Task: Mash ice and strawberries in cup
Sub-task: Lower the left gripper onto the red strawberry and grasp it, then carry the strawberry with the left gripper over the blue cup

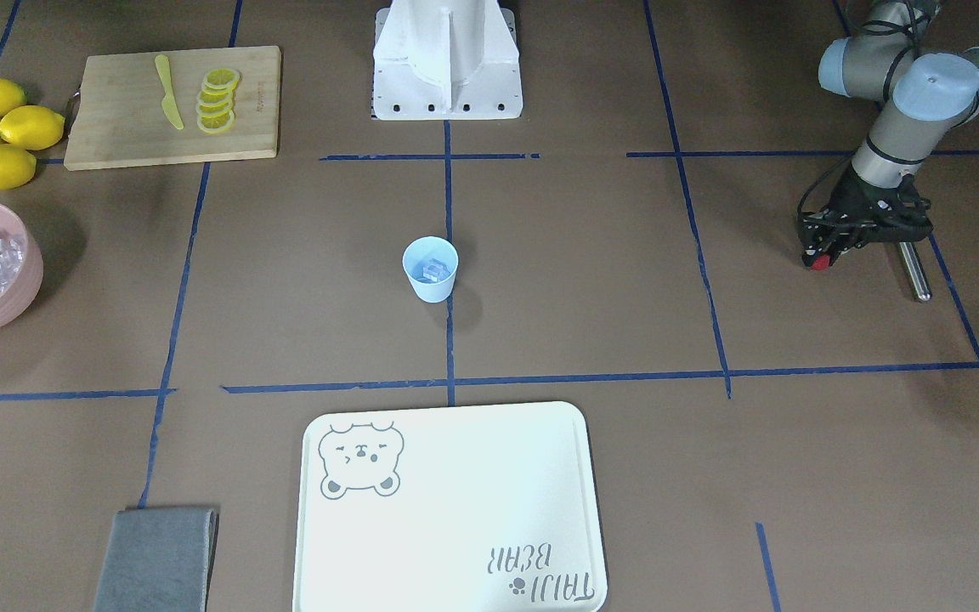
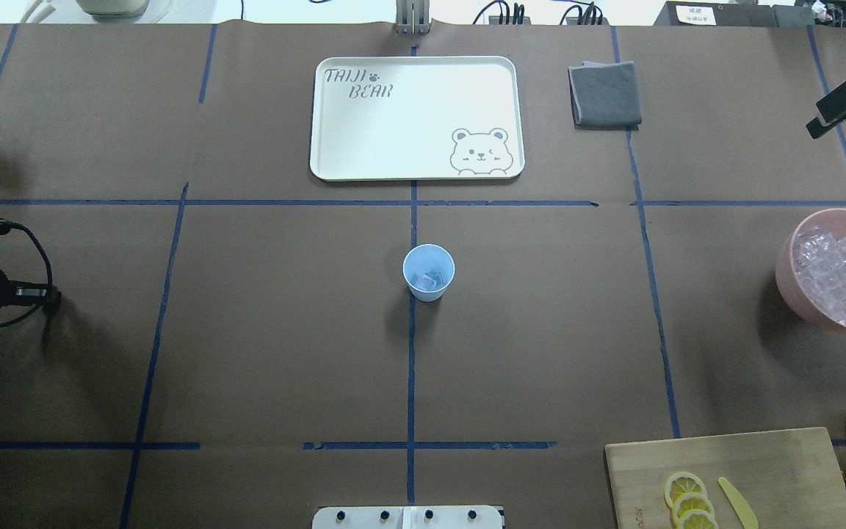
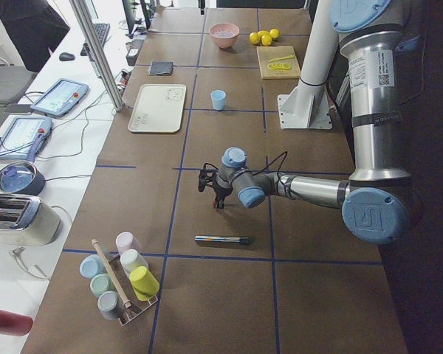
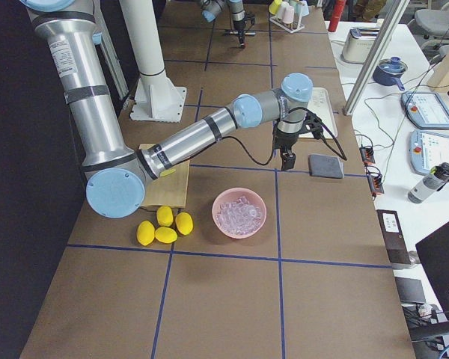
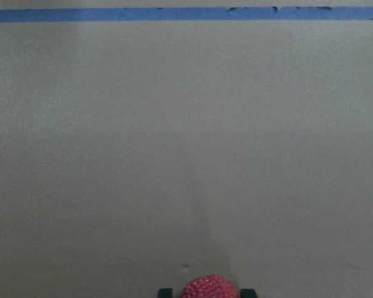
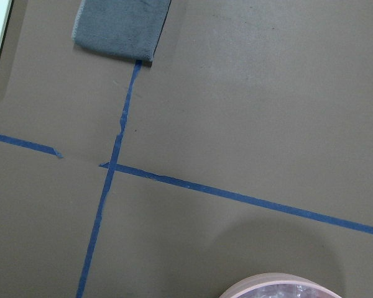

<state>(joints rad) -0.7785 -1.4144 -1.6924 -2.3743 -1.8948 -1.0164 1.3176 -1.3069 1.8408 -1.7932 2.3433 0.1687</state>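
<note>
Strawberry (image 5: pixel 210 286) is clamped in the left gripper's (image 1: pixel 823 257) fingers, low over the counter, well apart from the cup (image 1: pixel 432 293) holding ice (image 1: pixel 432 270) at centre. I worry a shallow pinch slips in transit, or a low approach tips the cup. A metal rod (image 1: pixel 914 270) lies just beside; nothing stands between. The right gripper (image 4: pixel 286 158) hangs near cloth (image 4: pixel 325 166) and bowl (image 4: pixel 215 213); its fingers are wide apart.

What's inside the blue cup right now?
A few clear ice cubes lie at the bottom of the cup; no berry shows in it. Whatever lies beneath the cubes is hidden. The strawberry is held in the left gripper.
</note>
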